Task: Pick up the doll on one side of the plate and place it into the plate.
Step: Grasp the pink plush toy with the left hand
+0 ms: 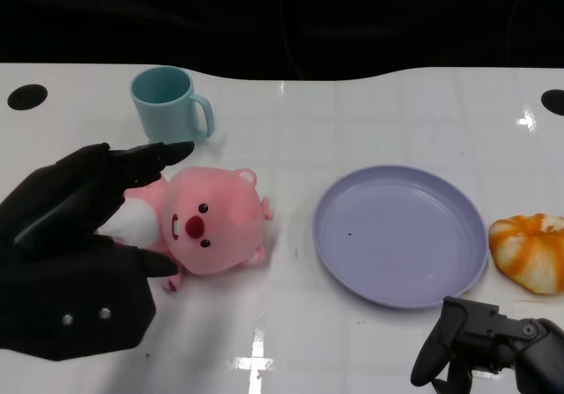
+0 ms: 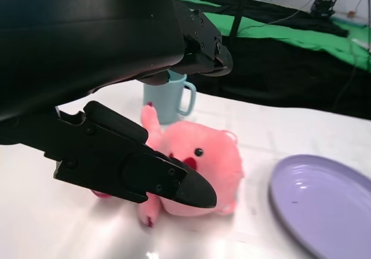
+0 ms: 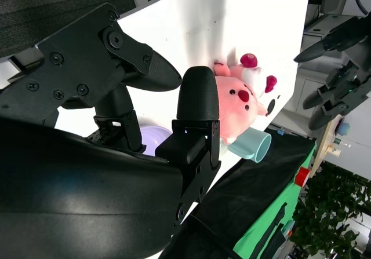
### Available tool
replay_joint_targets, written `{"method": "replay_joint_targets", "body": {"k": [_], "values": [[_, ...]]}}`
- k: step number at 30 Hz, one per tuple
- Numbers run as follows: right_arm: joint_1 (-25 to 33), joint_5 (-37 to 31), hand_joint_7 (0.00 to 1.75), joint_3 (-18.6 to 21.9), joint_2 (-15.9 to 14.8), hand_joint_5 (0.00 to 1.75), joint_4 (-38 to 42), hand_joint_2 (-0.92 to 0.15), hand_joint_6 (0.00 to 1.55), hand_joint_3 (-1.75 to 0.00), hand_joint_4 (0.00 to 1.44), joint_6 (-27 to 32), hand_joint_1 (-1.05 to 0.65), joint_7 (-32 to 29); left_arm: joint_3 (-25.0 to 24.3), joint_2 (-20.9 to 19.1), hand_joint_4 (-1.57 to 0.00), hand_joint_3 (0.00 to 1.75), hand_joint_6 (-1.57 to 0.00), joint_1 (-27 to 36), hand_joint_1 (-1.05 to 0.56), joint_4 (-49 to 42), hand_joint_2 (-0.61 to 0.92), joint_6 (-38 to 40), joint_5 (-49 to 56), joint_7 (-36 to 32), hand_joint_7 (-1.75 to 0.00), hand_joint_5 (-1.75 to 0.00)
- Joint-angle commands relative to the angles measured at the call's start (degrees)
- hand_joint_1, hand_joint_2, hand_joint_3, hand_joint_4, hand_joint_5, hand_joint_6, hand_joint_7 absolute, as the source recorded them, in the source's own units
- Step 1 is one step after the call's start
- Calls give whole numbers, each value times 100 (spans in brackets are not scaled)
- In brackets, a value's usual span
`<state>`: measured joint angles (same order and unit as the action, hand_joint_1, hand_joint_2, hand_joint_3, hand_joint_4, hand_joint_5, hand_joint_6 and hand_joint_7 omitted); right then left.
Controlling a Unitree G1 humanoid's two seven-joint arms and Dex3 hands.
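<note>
Both hands empty | left hand (image 1: 75, 253) fingers spread around doll (image 1: 207, 222) | right hand (image 1: 489, 345) closed near plate (image 1: 401, 234)

The doll (image 1: 207, 222) is soft pink plush with a fuzzy nap. The plate (image 1: 401, 234) and the cup (image 1: 167, 103) look like smooth matt plastic. The worktop (image 1: 370, 121) is white and glossy, catching bright glare. The left hand (image 1: 75, 253) has a matt black hard shell.

Robotics lab or test studio. White table (image 1: 370, 112) with round cable holes, black curtain (image 1: 282, 15) behind it, green floor mat (image 2: 301, 30) with cables and a stand base, and toy-like props: teal mug (image 1: 169, 103), purple plate (image 1: 401, 235).
</note>
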<state>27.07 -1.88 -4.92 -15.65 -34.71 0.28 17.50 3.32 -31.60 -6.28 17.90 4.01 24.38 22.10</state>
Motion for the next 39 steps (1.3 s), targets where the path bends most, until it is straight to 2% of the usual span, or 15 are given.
{"method": "replay_joint_targets", "body": {"k": [1,11,20,31,39], "values": [[30,32,134,15,-29,166,-110,-54,61,-110,65,67,-10,-5,158,-188,0,0,-23,-235,-64,-231,87,-97,497,-159,-2,-36],[77,33,134,24,-41,167,-196,-54,60,-109,65,119,-12,1,907,-297,0,0,-19,-935,-71,-944,88,150,1995,2,0,-30],[87,39,135,12,-21,168,-205,-53,61,-111,66,102,-13,-7,1476,-105,0,0,-19,-1492,-74,-2020,88,115,2520,-191,0,-31],[158,41,136,4,-27,168,-304,-54,61,-111,66,136,-12,-4,2029,372,0,1,-17,-2259,-75,-3634,90,138,2730,-440,0,-27],[231,-7,137,-19,-29,168,-425,-53,61,-111,65,182,-13,-23,2429,918,-6,0,-18,-3002,-72,-5582,90,120,2670,-1007,0,-20]]}}
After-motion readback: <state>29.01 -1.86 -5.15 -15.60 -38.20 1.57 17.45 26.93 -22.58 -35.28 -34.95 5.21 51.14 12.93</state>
